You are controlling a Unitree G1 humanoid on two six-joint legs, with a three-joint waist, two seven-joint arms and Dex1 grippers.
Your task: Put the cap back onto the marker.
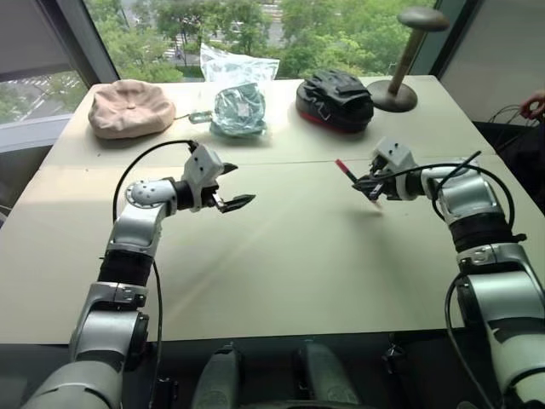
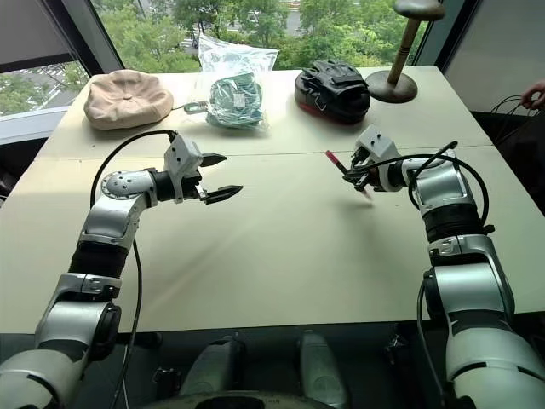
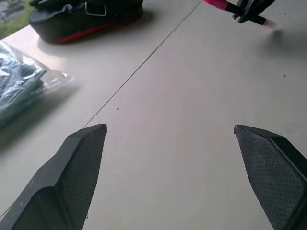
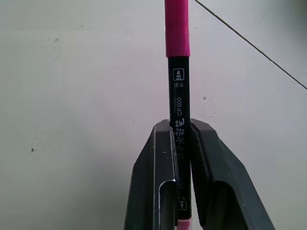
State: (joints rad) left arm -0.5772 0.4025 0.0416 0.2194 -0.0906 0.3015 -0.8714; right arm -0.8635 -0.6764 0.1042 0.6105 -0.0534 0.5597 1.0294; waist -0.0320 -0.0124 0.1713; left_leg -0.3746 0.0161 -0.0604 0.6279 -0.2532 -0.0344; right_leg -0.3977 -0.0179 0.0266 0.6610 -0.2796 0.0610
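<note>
My right gripper (image 1: 368, 183) is shut on the marker (image 4: 179, 105), pinching its black barrel a little above the table at the right. The bright pink cap (image 4: 177, 24) sits on the marker's far end, which points up and toward the table's middle (image 1: 341, 165). The pale pink end sticks out behind the fingers. My left gripper (image 1: 238, 185) hovers over the table's left half, open wide with nothing between its fingers (image 3: 81, 163). It stands well apart from the marker, which crosses a corner of the left wrist view (image 3: 240, 8).
Along the table's far side lie a beige hat (image 1: 130, 106), a clear bag with something green (image 1: 238, 106), a black and red pouch (image 1: 335, 100) and a wooden stand (image 1: 394, 85). A person's hand (image 1: 535, 104) shows at the right edge.
</note>
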